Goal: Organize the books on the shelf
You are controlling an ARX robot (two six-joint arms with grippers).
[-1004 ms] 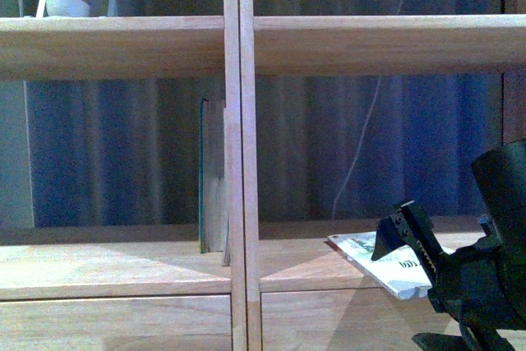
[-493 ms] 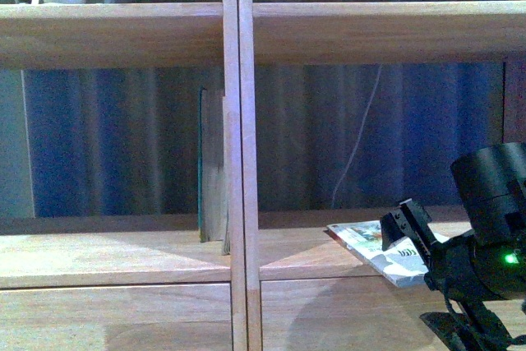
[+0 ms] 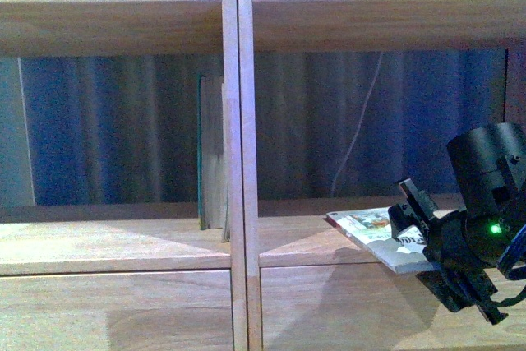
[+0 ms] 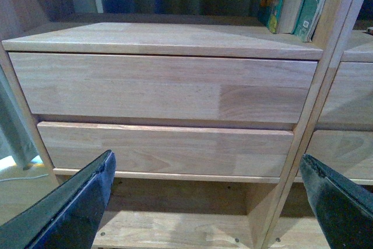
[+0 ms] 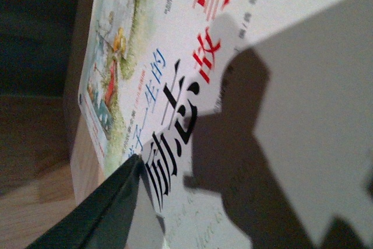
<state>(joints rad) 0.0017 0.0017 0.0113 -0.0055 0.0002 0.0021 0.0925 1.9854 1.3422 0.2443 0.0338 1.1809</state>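
The thin white-and-blue illustrated paperback lies nearly flat. Its long axis runs leftward from the black right tool, which clamps its near end and hides that corner, into the right compartment of the light-wood bookcase. A teal-covered book stands upright by the central post. The left tool gapes wide.

A book is stood just left of the divider of the shelf. A paperback is laid right of it, nearer.
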